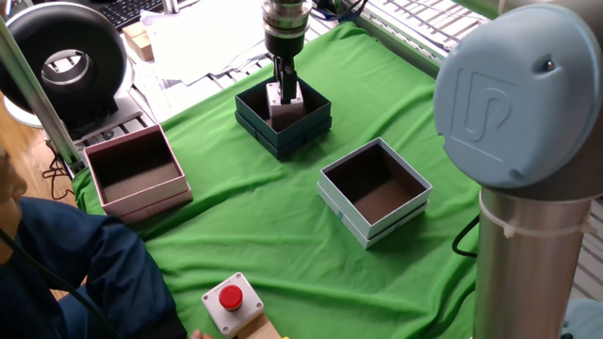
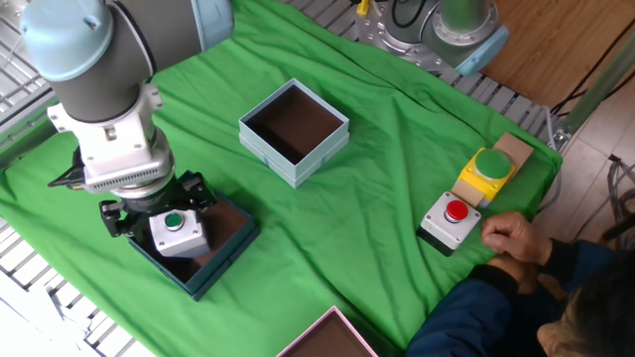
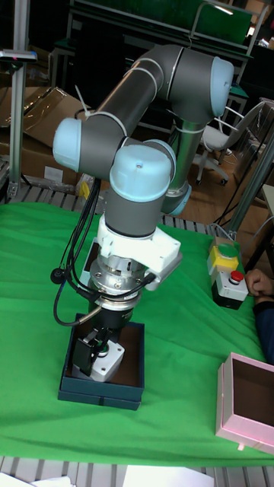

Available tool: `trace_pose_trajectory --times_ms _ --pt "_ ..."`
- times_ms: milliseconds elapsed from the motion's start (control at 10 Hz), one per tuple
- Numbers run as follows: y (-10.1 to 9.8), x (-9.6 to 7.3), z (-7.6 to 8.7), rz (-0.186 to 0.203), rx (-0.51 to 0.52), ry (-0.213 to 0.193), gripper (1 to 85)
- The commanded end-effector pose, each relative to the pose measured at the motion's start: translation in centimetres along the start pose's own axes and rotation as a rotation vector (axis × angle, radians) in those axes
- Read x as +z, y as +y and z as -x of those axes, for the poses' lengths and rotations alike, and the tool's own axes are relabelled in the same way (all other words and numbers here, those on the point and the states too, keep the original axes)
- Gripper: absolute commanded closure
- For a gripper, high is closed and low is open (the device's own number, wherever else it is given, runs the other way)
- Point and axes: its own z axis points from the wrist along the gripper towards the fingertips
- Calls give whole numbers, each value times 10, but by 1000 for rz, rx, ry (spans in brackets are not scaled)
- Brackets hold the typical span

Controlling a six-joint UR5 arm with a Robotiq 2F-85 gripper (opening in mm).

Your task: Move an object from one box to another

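Note:
The object, a light-grey cube with a green button [image 2: 172,229], sits tilted inside the dark teal box [image 2: 224,248] at the left of the green cloth. My gripper [image 2: 159,220] reaches down into that box, its fingers wide open around the cube. In one fixed view the cube [image 1: 286,110] shows just under the gripper [image 1: 284,92] inside the teal box [image 1: 305,132]. In the tall view the cube [image 3: 108,363] leans in the box [image 3: 102,391] beside the gripper [image 3: 96,351]. The pale blue-white box [image 2: 295,132] [image 1: 375,194] stands apart with only its brown inside showing.
A pink box [image 1: 138,170] [image 3: 248,404] stands open at the cloth's edge. A grey unit with a red button [image 2: 451,216] [image 1: 229,300] and a yellow unit with a green button [image 2: 486,169] sit near a person's hand [image 2: 511,238]. The arm's big elbow [image 1: 523,104] fills the right of one view.

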Motion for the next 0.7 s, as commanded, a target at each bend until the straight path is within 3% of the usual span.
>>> trace_pose_trajectory --times_ms 0,200,600 --pt "6 -9 -1 19 19 -8 43" --pt "9 -16 -3 24 20 -3 43" --pt "7 -9 2 17 22 -11 40"
